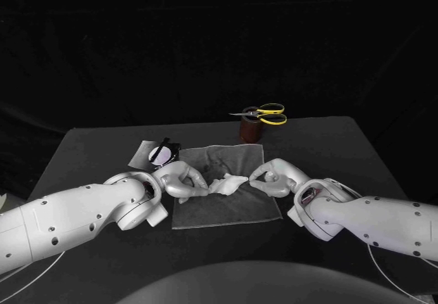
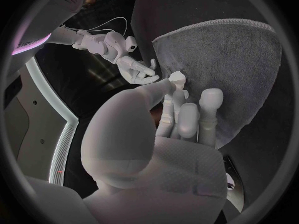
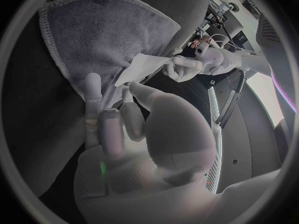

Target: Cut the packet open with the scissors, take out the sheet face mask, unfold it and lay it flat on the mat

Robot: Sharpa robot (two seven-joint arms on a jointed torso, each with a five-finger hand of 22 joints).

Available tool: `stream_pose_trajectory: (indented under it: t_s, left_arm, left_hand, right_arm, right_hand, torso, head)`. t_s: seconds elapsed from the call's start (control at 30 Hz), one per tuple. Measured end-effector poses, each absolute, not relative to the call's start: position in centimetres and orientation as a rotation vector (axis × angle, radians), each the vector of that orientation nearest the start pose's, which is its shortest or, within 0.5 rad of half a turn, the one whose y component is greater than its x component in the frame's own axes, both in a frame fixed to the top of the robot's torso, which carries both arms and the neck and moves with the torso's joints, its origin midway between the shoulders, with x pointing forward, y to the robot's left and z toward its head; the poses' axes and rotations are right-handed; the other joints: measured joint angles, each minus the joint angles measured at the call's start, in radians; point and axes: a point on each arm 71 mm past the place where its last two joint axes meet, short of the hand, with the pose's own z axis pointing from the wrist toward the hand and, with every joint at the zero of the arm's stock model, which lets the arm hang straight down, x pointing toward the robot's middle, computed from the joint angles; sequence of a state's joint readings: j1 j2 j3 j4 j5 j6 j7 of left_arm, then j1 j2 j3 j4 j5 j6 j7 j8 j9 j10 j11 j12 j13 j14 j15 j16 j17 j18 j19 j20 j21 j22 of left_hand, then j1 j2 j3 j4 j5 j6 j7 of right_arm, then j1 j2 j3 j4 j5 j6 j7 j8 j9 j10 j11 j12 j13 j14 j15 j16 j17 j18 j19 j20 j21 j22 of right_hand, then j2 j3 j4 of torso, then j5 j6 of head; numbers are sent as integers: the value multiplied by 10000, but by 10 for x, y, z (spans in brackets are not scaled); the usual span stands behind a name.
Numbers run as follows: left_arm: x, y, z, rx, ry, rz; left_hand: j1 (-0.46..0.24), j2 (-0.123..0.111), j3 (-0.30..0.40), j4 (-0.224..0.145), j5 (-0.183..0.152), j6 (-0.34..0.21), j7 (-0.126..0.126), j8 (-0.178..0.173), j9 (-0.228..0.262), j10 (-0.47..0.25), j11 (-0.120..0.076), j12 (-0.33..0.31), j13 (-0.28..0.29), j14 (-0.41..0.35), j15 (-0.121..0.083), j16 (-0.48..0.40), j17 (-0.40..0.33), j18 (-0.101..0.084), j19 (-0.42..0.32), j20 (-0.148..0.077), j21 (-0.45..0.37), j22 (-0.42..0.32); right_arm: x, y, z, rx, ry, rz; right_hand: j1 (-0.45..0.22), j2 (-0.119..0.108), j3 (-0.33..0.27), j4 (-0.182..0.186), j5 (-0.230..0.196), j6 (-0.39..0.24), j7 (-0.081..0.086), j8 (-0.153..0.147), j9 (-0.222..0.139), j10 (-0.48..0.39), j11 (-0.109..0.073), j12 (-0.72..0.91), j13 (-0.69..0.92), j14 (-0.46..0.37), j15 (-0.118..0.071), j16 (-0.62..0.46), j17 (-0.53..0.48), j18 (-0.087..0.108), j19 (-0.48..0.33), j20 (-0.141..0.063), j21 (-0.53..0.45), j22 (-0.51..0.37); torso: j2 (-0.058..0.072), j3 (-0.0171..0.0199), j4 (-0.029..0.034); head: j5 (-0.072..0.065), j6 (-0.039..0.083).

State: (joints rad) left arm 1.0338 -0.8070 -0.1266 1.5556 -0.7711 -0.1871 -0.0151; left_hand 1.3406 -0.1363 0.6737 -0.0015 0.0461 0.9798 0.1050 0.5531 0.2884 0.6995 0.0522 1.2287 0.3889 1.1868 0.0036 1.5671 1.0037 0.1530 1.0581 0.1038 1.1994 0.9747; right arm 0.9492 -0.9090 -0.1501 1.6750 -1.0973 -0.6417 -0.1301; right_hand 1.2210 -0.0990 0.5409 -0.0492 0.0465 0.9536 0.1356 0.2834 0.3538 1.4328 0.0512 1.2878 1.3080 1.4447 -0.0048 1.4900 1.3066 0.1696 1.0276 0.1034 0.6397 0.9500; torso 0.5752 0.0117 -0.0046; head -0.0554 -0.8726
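left hand [image 1: 183, 179] pinches mask [image 1: 226, 185], long axis toward right hand [image 1: 272, 177]

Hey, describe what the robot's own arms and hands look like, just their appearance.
The left arm and right arm have smooth, rounded white shells dotted with small dark holes, and they bulge at the wrists. Thin white cables run beneath them. The left hand and right hand are pale silver and many-fingered, with rounded, segmented fingers.
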Motion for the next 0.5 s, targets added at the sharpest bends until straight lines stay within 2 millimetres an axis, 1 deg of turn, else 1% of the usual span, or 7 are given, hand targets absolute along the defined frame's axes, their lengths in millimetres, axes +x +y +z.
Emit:
stream_pose_trajectory:
  t_s: [0.07,0.13,0.23,0.3,0.43,0.5]
  left_arm:
    - [417,170,-297,-4683,21500,-10936]
    - [417,170,-297,-4620,21486,-10939]
    - [417,169,-297,-4563,21470,-10962]
    - [416,168,-297,-4536,21462,-10978]
    - [416,168,-297,-4501,21450,-10994]
    - [416,168,-297,-4496,21449,-11000]
  left_hand:
    - [-1,-1,0,0,0,0,0,-1,0,0,0,0,-1,0,0,0,0,0,0,0,0,0]
    - [-26,-25,56,-56,0,0,0,-1,0,0,0,0,-1,0,0,0,0,0,0,0,0,0]
    - [-25,-25,57,-57,-1,0,0,-21,1,0,1,0,-2,0,0,0,0,-1,0,0,0,-1]
    - [-24,-24,58,-58,-1,0,0,-40,1,0,1,-1,-2,0,0,0,0,0,0,0,0,-1]
    - [-22,-22,58,-59,-4,-1,0,-51,2,-1,1,-1,-3,0,0,38,-1,-1,0,0,0,-1]
    - [-21,-21,59,-60,-4,-1,0,-54,2,-1,1,-2,-3,-1,0,40,-1,-1,-1,-1,0,-2]
  right_arm:
    - [387,-198,-302,3815,18253,7904]
    - [391,-190,-298,3358,18138,8071]
    - [398,-178,-293,2459,17973,8255]
    - [401,-171,-292,1913,17894,8301]
    - [407,-157,-289,715,17708,8328]
    - [409,-152,-288,264,17632,8306]
  right_hand:
    - [78,-23,-2,-141,0,27,-20,-36,-31,84,13,166,1,86,-23,62,9,-2,54,26,12,28]
    - [154,-79,-13,-281,0,116,-1,-101,-70,217,6,383,1,167,-10,137,11,-3,124,-16,93,80]
    - [238,-163,-69,-423,0,118,-1,-228,-142,243,34,463,1,168,-10,137,12,-4,123,-16,131,121]
    - [300,-226,-107,-547,0,45,71,-377,-210,250,41,464,1,173,-5,137,26,-5,159,20,164,160]
    - [443,-369,-149,-780,0,-99,213,-617,-332,237,109,466,0,204,26,137,32,-7,159,20,164,202]
    - [472,-397,-169,-891,0,-265,232,-766,-412,221,126,454,-2,239,62,137,32,-8,159,20,164,235]
  torso:
    - [7,4,6]
    - [15,6,8]
    - [25,7,12]
    - [28,6,14]
    - [28,5,20]
    - [23,-1,21]
  head:
    - [13,0]
    - [23,0]
    - [19,0]
    - [13,0]
    - [25,0]
    - [37,0]
